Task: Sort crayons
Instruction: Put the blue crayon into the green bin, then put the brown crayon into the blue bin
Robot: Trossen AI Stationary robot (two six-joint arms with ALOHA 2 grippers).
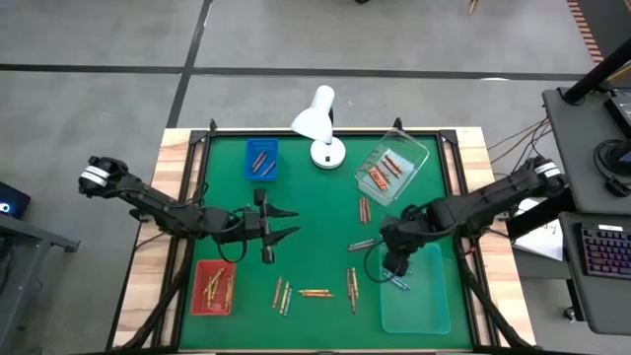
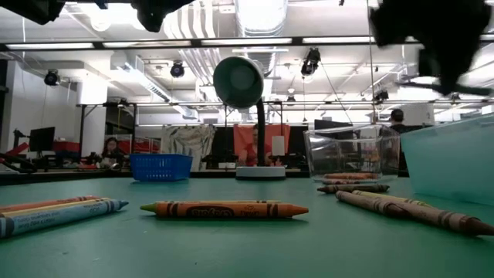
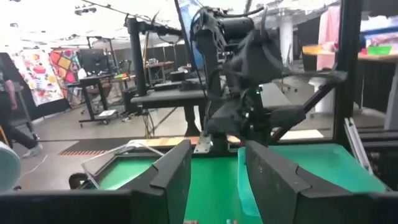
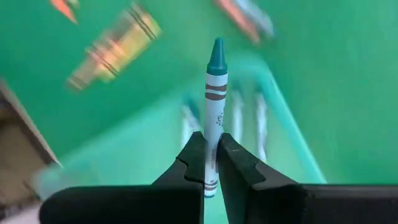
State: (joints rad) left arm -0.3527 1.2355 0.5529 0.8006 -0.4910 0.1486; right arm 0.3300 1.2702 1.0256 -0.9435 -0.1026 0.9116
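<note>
Teal crayon (image 4: 215, 112), thin paper-wrapped stick with a pointed tip, sits pinched between the fingers of my right gripper (image 4: 211, 163), above the pale green translucent tray (image 1: 416, 296); two or three similar sticks lie inside it. Loose crayons (image 1: 315, 293) are scattered on the green mat. Red tray (image 1: 212, 288) holds several sticks, blue basket (image 1: 261, 160) a few, clear bin (image 1: 391, 166) some. Left gripper (image 1: 282, 225) hangs mid-table, fingers spread, holding nothing.

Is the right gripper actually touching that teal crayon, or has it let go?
Touching. The right wrist view shows the right gripper closed on the teal crayon, both fingers pressed against its wrapper, with its tip sticking out above the light green tray.
</note>
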